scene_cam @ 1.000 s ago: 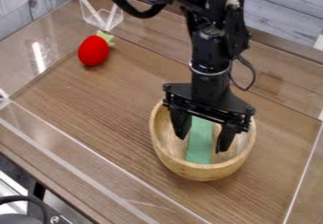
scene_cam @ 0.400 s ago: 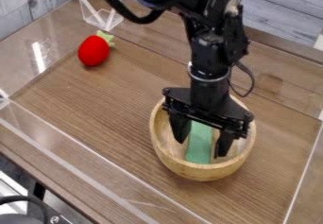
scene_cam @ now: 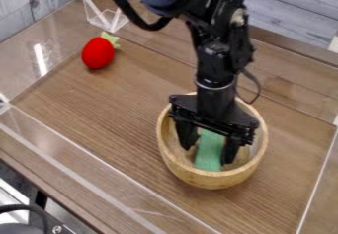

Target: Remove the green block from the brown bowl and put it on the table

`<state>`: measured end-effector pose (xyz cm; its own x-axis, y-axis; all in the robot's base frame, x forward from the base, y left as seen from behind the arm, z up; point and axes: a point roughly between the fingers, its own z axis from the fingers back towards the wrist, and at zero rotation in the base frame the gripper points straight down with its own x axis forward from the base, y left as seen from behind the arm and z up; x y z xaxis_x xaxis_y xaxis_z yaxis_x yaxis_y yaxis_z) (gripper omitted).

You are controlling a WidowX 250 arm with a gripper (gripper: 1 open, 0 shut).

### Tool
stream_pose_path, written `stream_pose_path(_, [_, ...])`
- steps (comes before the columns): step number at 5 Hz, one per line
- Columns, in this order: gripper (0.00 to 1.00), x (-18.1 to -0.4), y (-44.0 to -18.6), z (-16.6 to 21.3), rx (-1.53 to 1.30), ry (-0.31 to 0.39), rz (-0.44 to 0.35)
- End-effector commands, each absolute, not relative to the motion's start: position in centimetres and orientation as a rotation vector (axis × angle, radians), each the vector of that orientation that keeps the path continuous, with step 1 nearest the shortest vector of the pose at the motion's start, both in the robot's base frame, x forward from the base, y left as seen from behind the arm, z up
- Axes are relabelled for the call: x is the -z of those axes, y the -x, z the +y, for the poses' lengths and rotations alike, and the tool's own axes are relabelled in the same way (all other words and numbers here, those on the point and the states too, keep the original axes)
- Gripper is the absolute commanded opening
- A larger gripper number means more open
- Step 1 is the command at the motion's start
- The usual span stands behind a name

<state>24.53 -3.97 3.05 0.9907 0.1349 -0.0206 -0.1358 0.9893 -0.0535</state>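
Note:
The brown bowl sits on the table toward the front right. Inside it lies the green block, a flat bright green bar running front to back. My gripper points straight down into the bowl, open, with one black finger on each side of the block. The fingertips reach down near the bowl's floor. From this view I cannot tell whether the fingers touch the block.
A red strawberry-shaped toy lies at the back left of the table. Clear plastic walls edge the tabletop. A white wire stand is behind the strawberry.
The gripper has sunk a little deeper into the bowl around the green block and shifted slightly left. Its jaws stay open.

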Motion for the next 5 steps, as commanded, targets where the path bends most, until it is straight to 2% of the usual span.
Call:
stream_pose_path(1, [1.0,-3.8,-26.4,-3.1,-0.164,0.065,-0.056])
stream_pose_path(2, [1.0,-3.4,-27.1,-3.9,-0.128,0.066,-0.078])
stream_pose_path(3, [0.0,-3.5,-27.8,-4.1,-0.099,0.066,-0.08])
stream_pose_path(5, [0.0,-5.7,-28.2,-4.8,-0.157,0.058,-0.1])
